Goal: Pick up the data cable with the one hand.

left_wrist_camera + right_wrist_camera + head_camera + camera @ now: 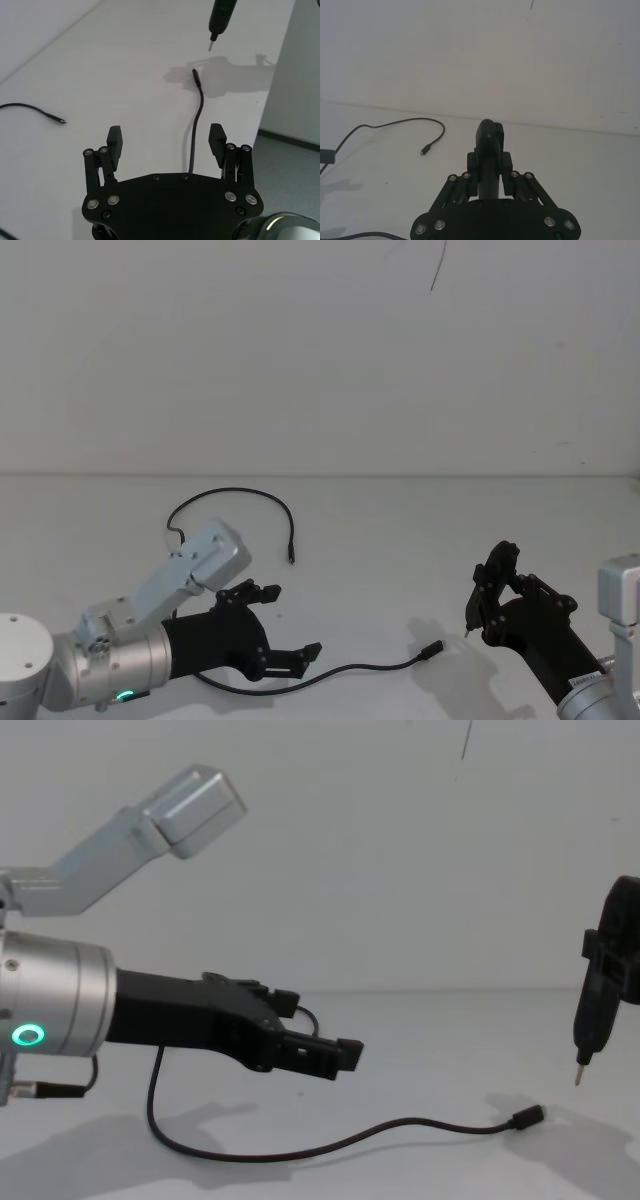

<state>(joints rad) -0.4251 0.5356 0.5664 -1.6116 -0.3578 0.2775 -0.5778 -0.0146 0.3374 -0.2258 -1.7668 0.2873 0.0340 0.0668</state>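
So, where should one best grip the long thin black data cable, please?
The straight stretch behind the plug, from above: the data cable lies flat on the white table, passing beneath and between the open black left gripper's fingers. The right gripper holds a slim black tool.

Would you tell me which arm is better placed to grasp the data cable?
Left. The left gripper is open above the data cable, which runs between its jaws. The right gripper is shut on a slim tool.
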